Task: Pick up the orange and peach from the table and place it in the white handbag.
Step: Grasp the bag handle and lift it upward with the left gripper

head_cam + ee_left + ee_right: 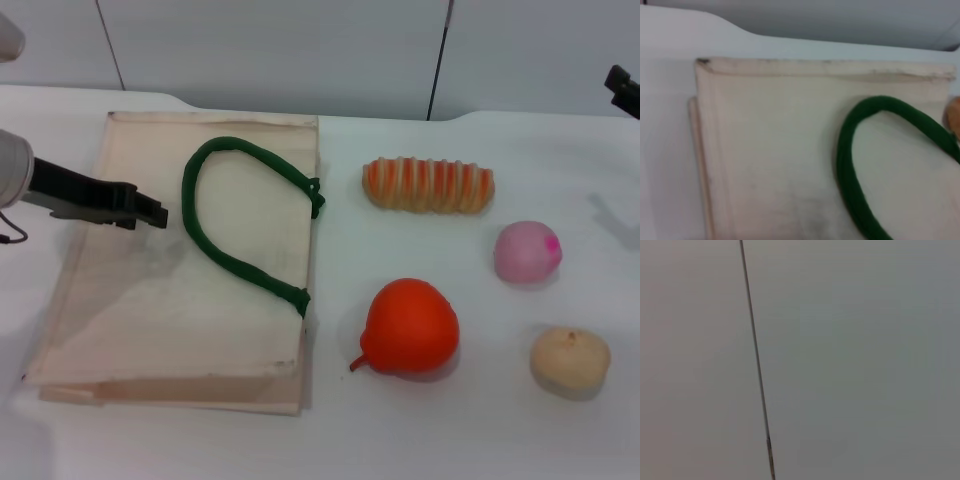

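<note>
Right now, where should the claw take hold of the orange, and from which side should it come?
Grip the orange across its round middle, coming from above. It lies free on the table, apart from the white handbag, and its small tail points toward the bag, so avoid that end.

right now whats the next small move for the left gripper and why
Probably slide the left gripper toward the green handle to lift the white handbag open. The bag lies flat and closed, while the orange and peach sit untouched on the table.
</note>
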Motion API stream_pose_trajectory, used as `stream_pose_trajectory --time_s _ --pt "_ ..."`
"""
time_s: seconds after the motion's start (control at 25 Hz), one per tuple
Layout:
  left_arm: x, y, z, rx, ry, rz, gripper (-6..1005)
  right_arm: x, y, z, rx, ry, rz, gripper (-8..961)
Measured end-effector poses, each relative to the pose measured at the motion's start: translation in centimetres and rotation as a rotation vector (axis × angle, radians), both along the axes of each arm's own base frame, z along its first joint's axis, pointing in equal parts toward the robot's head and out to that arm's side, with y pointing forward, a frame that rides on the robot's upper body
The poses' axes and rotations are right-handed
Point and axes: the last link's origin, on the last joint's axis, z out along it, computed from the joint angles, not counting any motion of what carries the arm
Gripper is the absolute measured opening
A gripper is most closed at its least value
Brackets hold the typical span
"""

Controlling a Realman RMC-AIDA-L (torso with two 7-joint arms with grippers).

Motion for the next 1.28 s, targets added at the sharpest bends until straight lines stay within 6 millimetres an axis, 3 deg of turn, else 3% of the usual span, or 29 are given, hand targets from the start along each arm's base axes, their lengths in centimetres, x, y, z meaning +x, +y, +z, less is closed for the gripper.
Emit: stream_pose_trajectory --time_s 0.28,1.28 --pt "0.8 1.4 -0.3 0.019 0.022 -0.024 468 -0.3 0.1 -0.4 -0.004 -0.002 0.009 878" --pt "0.8 4.2 -3.4 0.062 0.056 -0.03 466 -0.9 0.5 -0.6 -0.007 0.002 0.023 878"
